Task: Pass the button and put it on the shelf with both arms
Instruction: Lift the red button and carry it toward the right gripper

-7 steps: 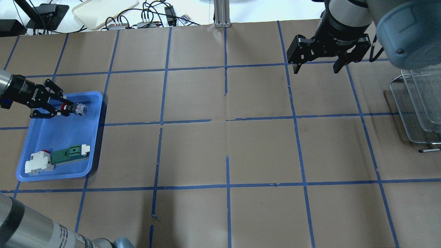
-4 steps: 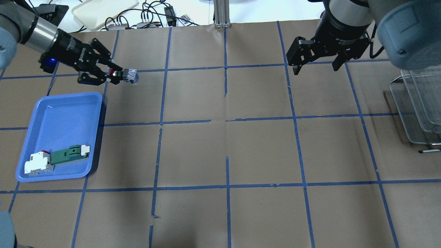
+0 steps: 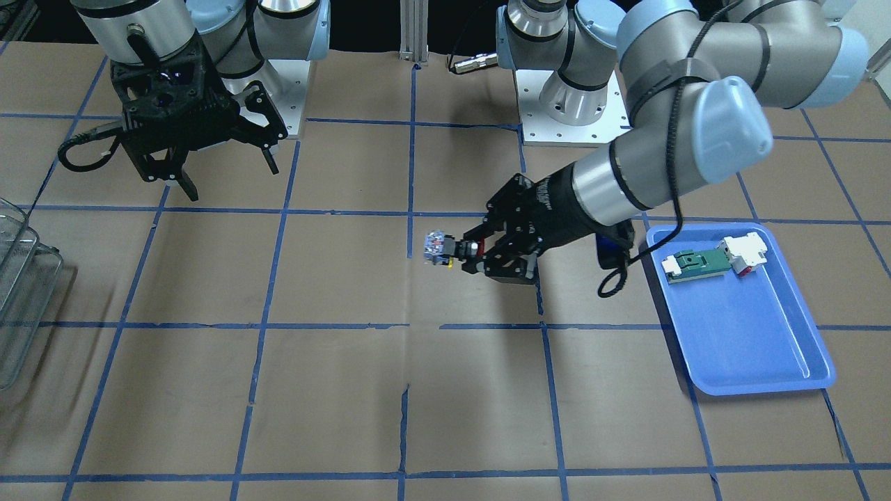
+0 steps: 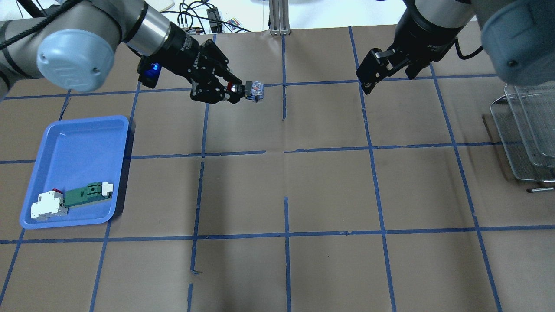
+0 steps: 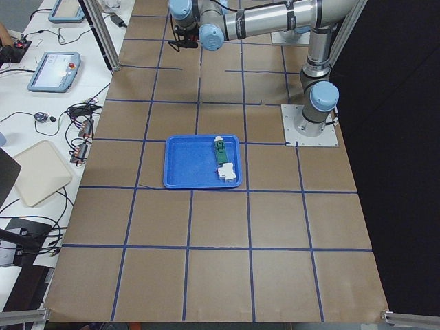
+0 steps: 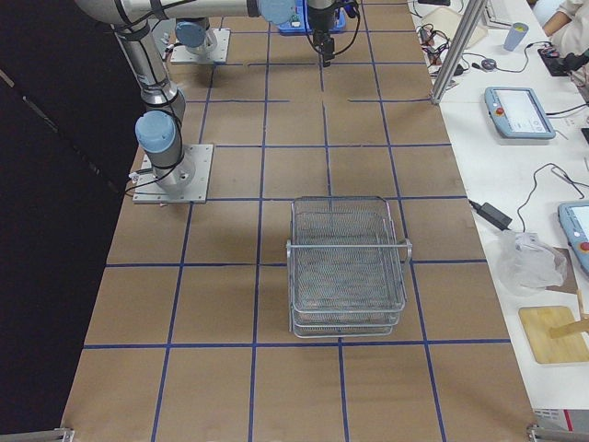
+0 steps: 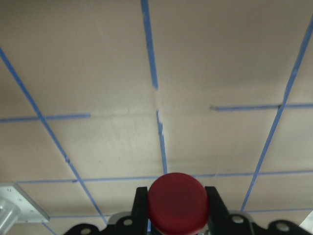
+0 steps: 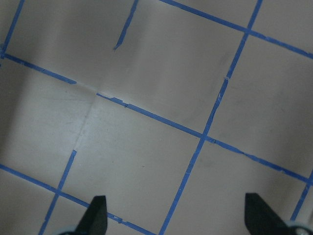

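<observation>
My left gripper is shut on the button, held above the table near the far centre line, with its blue-white block pointing toward the right arm. It also shows in the front view. In the left wrist view the red cap sits between the fingers. My right gripper is open and empty above the far right of the table, well apart from the button. Its two fingertips stand wide apart. The wire-mesh shelf stands at the right edge.
A blue tray at the left holds a green-and-white part with a white-red block. The table is brown paper with blue tape lines. Cables and a beige tray lie beyond the far edge.
My left gripper lifted the button out of the blue tray and carried it right and away, to near the far centre line. My right gripper turned slightly and stayed open.
</observation>
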Tool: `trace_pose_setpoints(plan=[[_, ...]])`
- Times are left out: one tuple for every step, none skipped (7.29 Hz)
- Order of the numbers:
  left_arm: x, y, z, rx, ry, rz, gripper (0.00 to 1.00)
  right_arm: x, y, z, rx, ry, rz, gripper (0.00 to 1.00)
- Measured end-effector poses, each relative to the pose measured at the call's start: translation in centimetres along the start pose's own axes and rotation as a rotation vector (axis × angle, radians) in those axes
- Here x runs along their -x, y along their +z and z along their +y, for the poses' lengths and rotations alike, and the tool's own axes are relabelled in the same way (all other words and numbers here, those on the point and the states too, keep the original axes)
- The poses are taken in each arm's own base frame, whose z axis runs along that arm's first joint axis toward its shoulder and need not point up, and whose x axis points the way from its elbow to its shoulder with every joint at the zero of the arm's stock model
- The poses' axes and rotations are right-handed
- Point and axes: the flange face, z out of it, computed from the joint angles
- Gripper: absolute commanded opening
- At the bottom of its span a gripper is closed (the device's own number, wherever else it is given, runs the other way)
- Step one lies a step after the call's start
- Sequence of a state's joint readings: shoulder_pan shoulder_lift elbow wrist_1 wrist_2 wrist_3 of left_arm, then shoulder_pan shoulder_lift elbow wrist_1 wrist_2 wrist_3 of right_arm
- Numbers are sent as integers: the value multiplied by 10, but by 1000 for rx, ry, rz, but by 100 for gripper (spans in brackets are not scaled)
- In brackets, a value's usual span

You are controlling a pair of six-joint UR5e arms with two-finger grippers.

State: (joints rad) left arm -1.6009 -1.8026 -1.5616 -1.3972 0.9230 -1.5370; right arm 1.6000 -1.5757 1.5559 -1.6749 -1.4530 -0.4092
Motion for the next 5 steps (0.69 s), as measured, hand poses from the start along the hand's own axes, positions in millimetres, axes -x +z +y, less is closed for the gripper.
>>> trace_pose_setpoints(plan=[[2,19,25,5,-20,12,0,-1,-1,-1,-13,-115,3,100],[5,32,45,10,-40,29,0,-6,-1,-1,-25,-251,-2,100],[7,39,59,17,-63,46,0,-14,0,-1,-42,-374,-20,100],[9,44,68,24,-84,57,0,-22,1,0,-62,-482,-47,98],[11,47,77,35,-101,65,0,-27,4,1,-80,-588,-75,98]])
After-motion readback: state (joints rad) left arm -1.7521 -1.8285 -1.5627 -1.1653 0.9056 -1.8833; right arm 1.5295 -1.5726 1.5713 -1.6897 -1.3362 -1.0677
